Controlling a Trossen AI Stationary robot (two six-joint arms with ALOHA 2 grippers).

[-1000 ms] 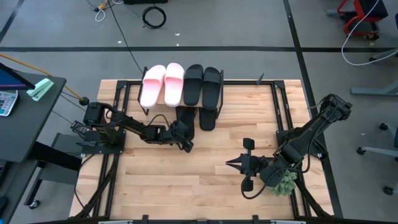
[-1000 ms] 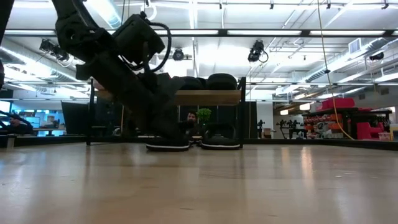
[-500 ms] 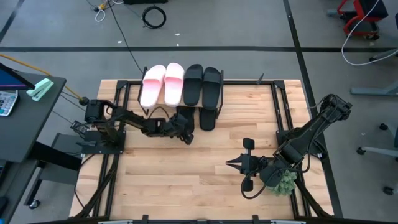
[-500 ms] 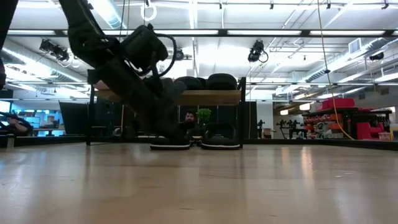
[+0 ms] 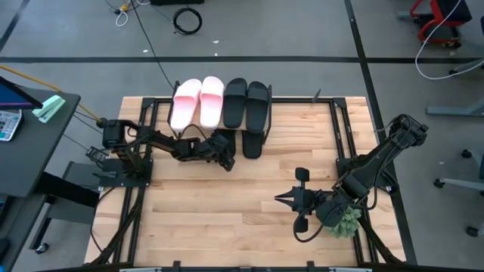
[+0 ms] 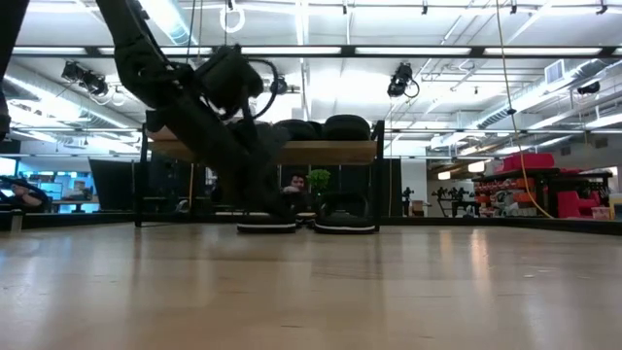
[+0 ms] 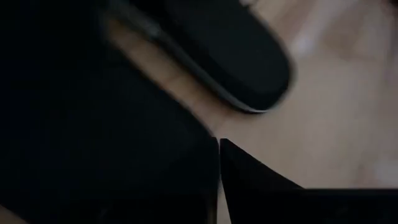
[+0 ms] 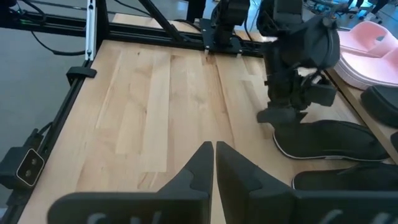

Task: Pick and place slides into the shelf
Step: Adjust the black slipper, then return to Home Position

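The left gripper's fingers (image 7: 219, 180) stood pressed together with only a hairline gap and nothing between them. The left gripper (image 5: 224, 153) hung low over the table (image 5: 227, 219), just at the heel of the left thin black flip-flop (image 8: 329, 142), which lay flat on the wood under the shelf (image 6: 321, 152). Whether they touched could not be told. The second flip-flop (image 5: 252, 142) lay just beside it. On the shelf's top board sat two pale pink slides (image 5: 195, 102) and two black slides (image 5: 246, 102), side by side. The right gripper (image 5: 291, 199) waited well apart over the table's near right part, its fingers (image 8: 205, 163) closed on nothing.
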